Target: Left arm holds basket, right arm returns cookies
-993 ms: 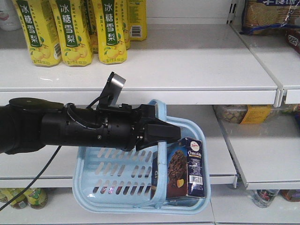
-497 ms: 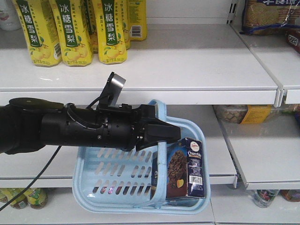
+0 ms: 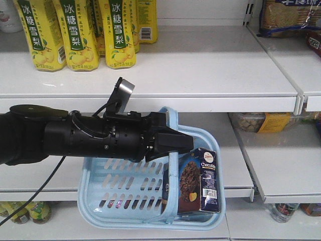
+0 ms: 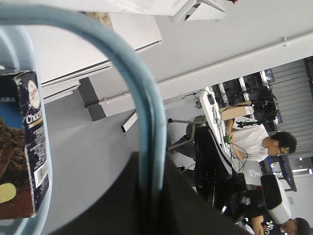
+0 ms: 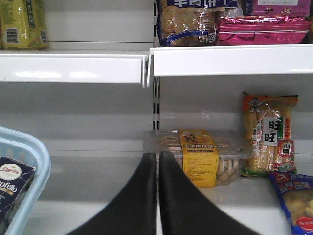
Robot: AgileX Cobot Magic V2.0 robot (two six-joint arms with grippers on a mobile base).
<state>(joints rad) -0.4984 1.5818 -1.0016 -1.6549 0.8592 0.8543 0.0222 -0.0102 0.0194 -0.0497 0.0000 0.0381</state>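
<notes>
1. The thick black left arm's tapered gripper [image 3: 175, 143] stayed pinched on the hoop handle of the light blue slotted plastic shopping basket [image 3: 115, 173]; it held the basket in the air before the white metal store shelves [image 3: 200, 75]; over the last second the front view showed almost no change, the basket sagging by only a hair.
2. The tall navy-and-brown cardboard cookie box [image 3: 198, 178] stood upright at the basket's right-hand end, close against its wall; it was in the same place as a second earlier; nothing was touching it.
3. The right arm's black gripper [image 5: 157, 156] showed its fingers pressed together on nothing; it faced the lower shelf, toward a clear plastic snack tub with a yellow label [image 5: 198, 154]; the basket's rim and a corner of the box sat at the lower left of the right wrist view, well apart from the fingertips.
4. The stillness suggested the hold had settled and the return had not yet begun; the right claw would likely have to spread and swing left over the rim to take the box.
</notes>
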